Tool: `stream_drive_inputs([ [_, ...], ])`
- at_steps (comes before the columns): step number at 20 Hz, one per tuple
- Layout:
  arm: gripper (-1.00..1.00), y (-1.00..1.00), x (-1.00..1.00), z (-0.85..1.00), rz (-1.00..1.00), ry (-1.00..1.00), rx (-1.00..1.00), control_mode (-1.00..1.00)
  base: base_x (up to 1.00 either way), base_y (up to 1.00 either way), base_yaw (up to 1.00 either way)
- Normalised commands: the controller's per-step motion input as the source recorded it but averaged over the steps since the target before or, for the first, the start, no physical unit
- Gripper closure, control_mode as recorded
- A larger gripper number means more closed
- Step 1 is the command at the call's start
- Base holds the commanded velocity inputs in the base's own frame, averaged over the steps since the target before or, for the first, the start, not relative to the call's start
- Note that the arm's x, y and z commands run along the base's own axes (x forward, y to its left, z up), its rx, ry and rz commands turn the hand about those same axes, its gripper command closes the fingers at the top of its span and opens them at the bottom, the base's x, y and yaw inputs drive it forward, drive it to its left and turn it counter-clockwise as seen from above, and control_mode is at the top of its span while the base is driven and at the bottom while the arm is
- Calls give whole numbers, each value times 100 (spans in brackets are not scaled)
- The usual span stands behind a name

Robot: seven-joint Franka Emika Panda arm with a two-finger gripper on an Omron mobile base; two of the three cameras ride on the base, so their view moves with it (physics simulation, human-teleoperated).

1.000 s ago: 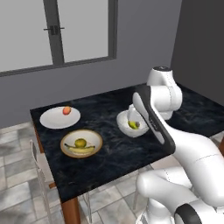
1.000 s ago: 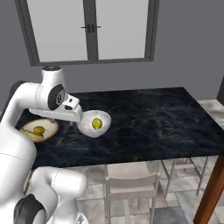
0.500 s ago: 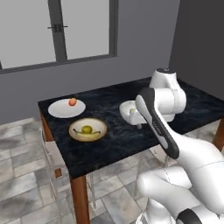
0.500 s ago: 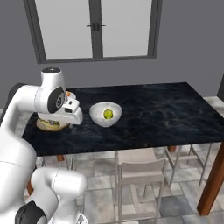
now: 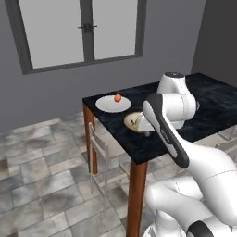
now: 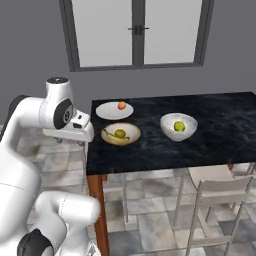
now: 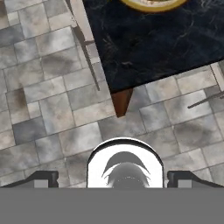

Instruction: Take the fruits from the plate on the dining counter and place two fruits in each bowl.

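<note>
The dining counter (image 6: 210,112) has a black marble top. On its left end lies the white plate (image 6: 111,111) with a red-orange round fruit (image 6: 121,105), also seen as the plate (image 5: 107,105) and fruit (image 5: 117,97). The tan-rimmed bowl (image 6: 131,136) holds a banana (image 6: 114,137) and an olive-yellow fruit (image 6: 120,133). A yellow-green pear (image 6: 179,126) lies in the deep white bowl (image 6: 170,122). My gripper (image 6: 82,133) hangs open and empty off the counter's left end, beside the tan bowl. In the hand view the gripper (image 7: 113,178) looks down at the counter corner (image 7: 144,48) and floor.
A wooden leg (image 7: 121,101) stands under the counter's corner. A pale chair (image 5: 102,150) is tucked at the left end, and more chairs (image 6: 220,192) line the near side. A grey wall with a window (image 6: 137,30) is behind. Tiled floor (image 5: 41,185) lies open to the left.
The whole picture has shifted: the base has driven left along the counter. My hand has been carried from the white bowl past the tan bowl to the counter's left end, still open.
</note>
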Motion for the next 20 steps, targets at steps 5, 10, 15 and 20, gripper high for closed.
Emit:
stream_drive_inputs([
  [5, -100, 0, 0, 0, 0, 0, 0, 100, 0, 93, -20],
  [10, -100, 0, 0, 0, 0, 0, 0, 100, 6, 98, -51],
  [15, -100, 0, 0, 0, 0, 0, 0, 100, 1, 83, -62],
  [20, -100, 0, 0, 0, 0, 0, 0, 100, 17, 89, -60],
])
